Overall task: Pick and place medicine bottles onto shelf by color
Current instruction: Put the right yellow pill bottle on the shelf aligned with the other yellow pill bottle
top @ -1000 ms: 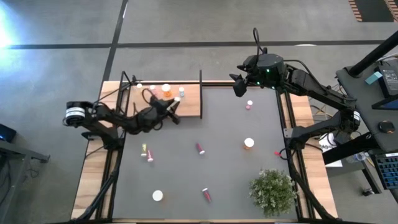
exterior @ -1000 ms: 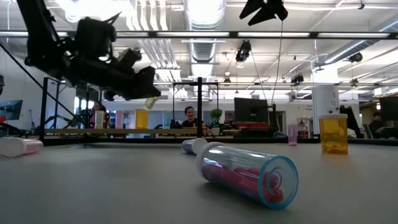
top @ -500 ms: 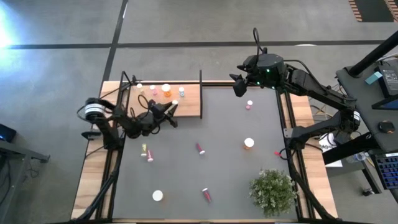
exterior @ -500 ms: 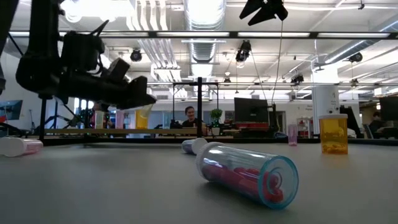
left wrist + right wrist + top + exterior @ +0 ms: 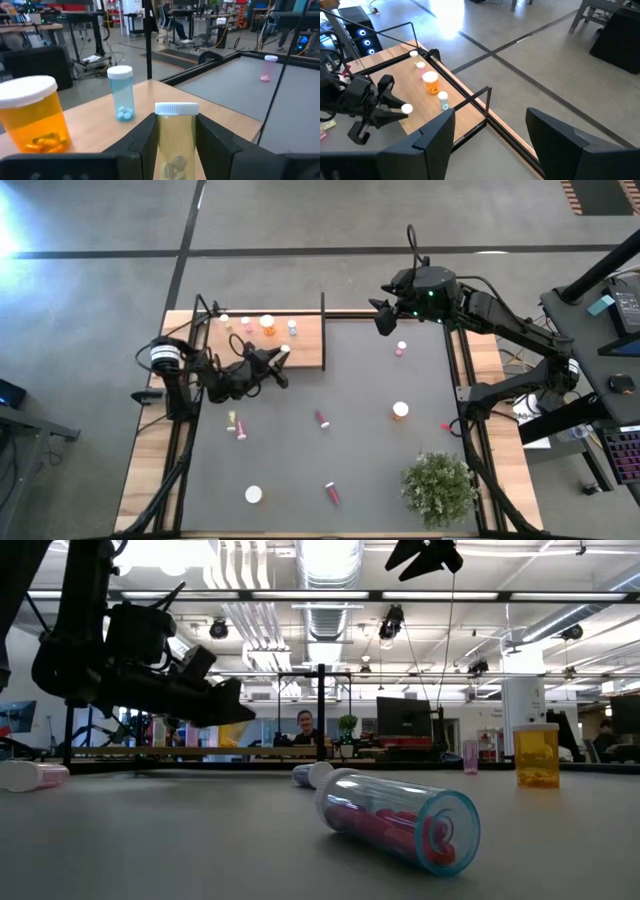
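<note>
The left gripper is squeezing a yellow bottle just above the shelf. If the bottle is tipping as it lands, it could fall over. The right gripper is waiting, fingers apart.

Yellow-green bottle, white cap; orange bottle; light-wood shelf

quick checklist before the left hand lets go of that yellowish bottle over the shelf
1. Pale yellow white-capped plastic bottle between left hand's fingers: ok.
2. Bottle upright: no, it leans.
3. Bottle over light-wood shelf board: ok.
4. Apart from orange bottle and small blue bottle: ok.
5. Base resting on board: cannot tell.
6. Right hand open, away from shelf: ok.
</note>
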